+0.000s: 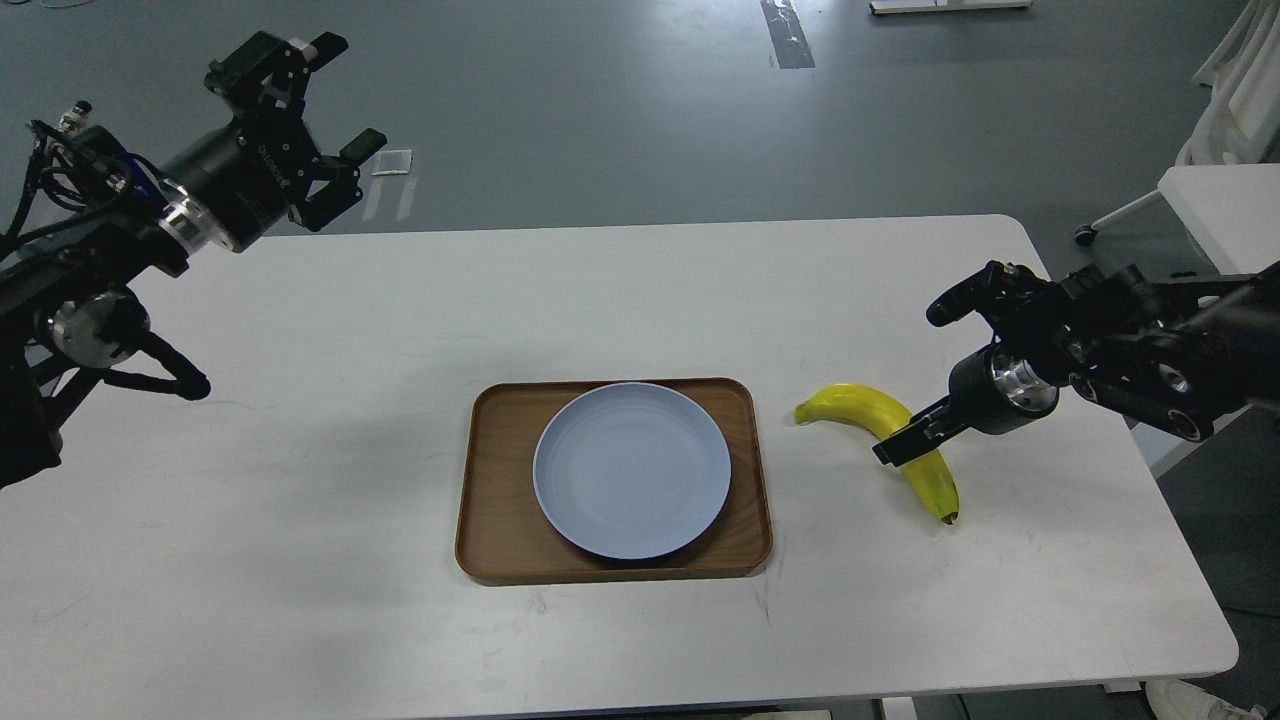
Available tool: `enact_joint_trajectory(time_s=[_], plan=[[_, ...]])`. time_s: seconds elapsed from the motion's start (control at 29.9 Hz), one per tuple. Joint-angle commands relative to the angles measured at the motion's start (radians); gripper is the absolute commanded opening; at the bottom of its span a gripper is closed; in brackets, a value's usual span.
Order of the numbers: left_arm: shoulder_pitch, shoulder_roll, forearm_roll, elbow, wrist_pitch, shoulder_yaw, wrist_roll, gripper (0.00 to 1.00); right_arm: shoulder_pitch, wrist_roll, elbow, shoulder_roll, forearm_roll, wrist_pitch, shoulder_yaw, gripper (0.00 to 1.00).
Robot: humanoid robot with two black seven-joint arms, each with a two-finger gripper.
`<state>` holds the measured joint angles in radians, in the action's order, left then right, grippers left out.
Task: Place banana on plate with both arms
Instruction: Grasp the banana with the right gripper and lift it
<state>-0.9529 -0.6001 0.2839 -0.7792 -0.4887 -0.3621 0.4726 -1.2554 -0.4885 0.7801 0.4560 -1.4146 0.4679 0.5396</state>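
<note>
Right gripper (905, 440) is seen at the banana (885, 440), grip state unclear; left gripper (335, 105) is held open. White table (300, 560) is set on grey floor (600, 120).

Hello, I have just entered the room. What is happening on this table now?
A two-armed robot is working on putting a banana onto a plate. The pale blue plate sits empty on a brown wooden tray at the middle of the white table. The banana lies on the table to the right of the tray. The right gripper is down at the banana's middle, one finger in front of it. The left gripper hangs open, raised, far from everything.
</note>
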Motion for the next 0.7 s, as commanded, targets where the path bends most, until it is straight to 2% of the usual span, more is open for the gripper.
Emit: enact_joint_trajectory(time_s=[0.0,0.07,0.17,0.4,0.67], plan=[[0.000,0.000,0.000,0.000,0.000,0.000,0.000,0.98,0.011,0.000,-0.009,-0.003,0.000,0.000,-0.001,0.53],[0.000,0.000,0.000,0.000,0.000,0.000,0.001,0.98,0.017,0.000,-0.010,-0.003,0.000,0.000,-0.001,0.31],[0.000,0.000,0.000,0.000,0.000,0.000,0.000,0.98,0.019,0.000,-0.010,-0.002,0.000,0.000,-0.001,0.16],[0.000,0.000,-0.002,0.002,0.000,-0.009,0.000,0.98,0.002,0.000,-0.002,0.049,0.002,0.000,-0.004,0.05],[0.000,0.002,-0.002,0.002,0.000,-0.020,0.000,0.98,-0.101,0.000,0.074,0.145,0.017,0.003,-0.093,0.05]])
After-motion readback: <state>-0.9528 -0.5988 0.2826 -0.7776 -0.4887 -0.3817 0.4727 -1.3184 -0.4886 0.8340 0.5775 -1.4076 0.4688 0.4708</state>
